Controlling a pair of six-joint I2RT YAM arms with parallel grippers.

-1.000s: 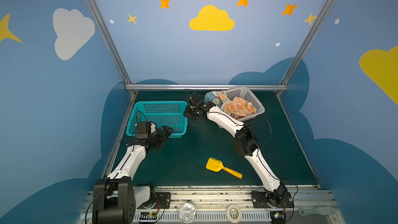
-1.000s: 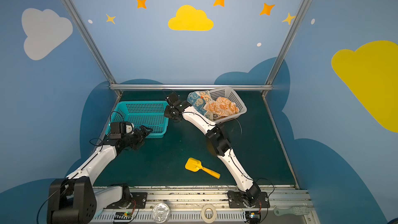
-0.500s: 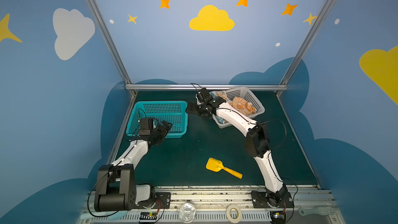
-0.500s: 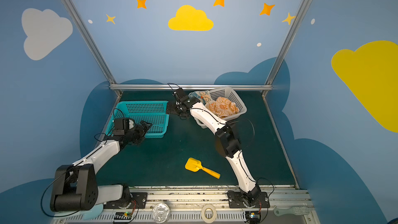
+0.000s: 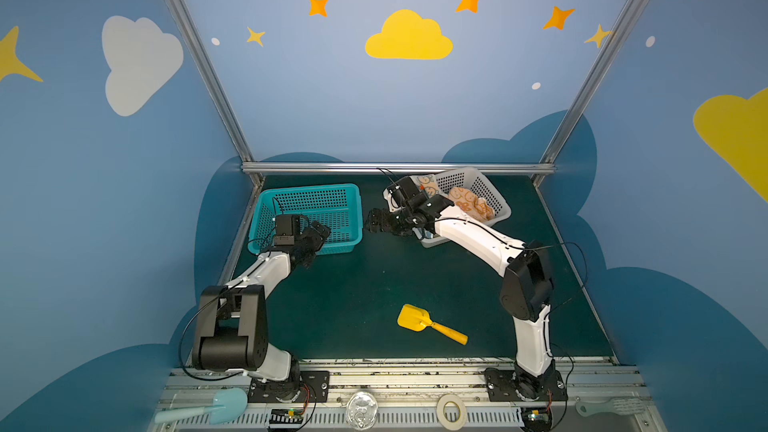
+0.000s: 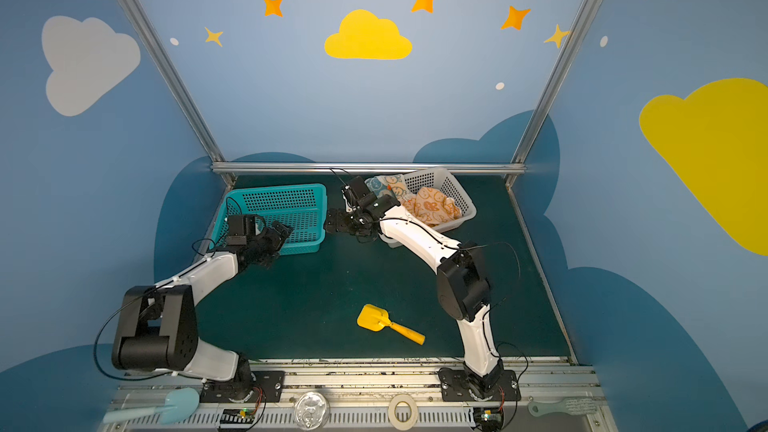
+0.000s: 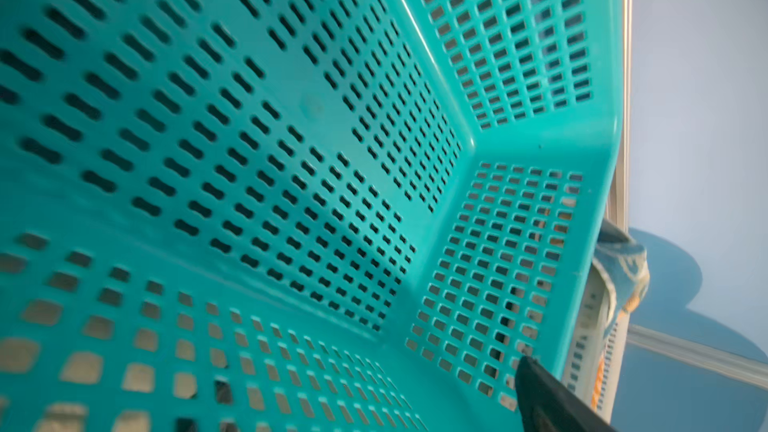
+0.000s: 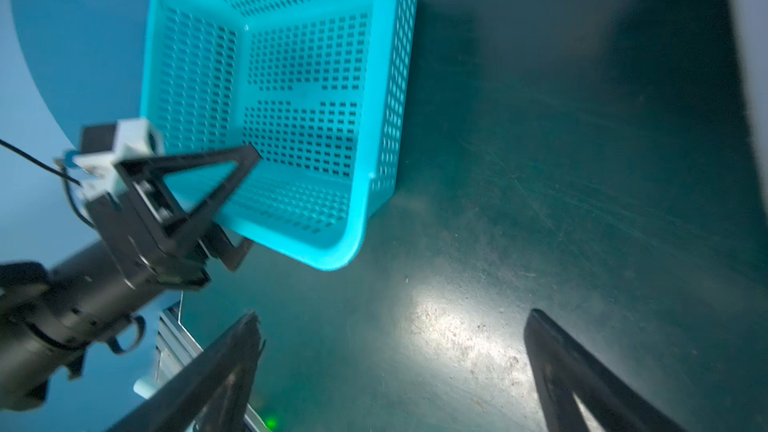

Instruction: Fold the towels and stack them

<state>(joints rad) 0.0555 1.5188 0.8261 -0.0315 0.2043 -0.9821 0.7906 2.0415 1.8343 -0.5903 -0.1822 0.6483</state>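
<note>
Inside white basket [image 5: 465, 180] lie towels [image 5: 467, 203]; left gripper [image 5: 318, 243] and right gripper [image 5: 372, 223] gape empty

Perforated glossy plastic teal basket [image 5: 308, 218], soft cloth towels [image 5: 469, 203], scuffed matt mat [image 5: 374, 284]

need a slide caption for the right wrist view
Open right end effector above the green table, facing the teal basket and the open left end effector by its rim.

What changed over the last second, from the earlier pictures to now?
The right arm's elbow swung right. The right gripper barely shifted between the baskets, but its fingers spread wider, empty. The left gripper, open throughout, edged toward the teal basket. The blue towel, orange towel, white basket and yellow scoop stayed put.
</note>
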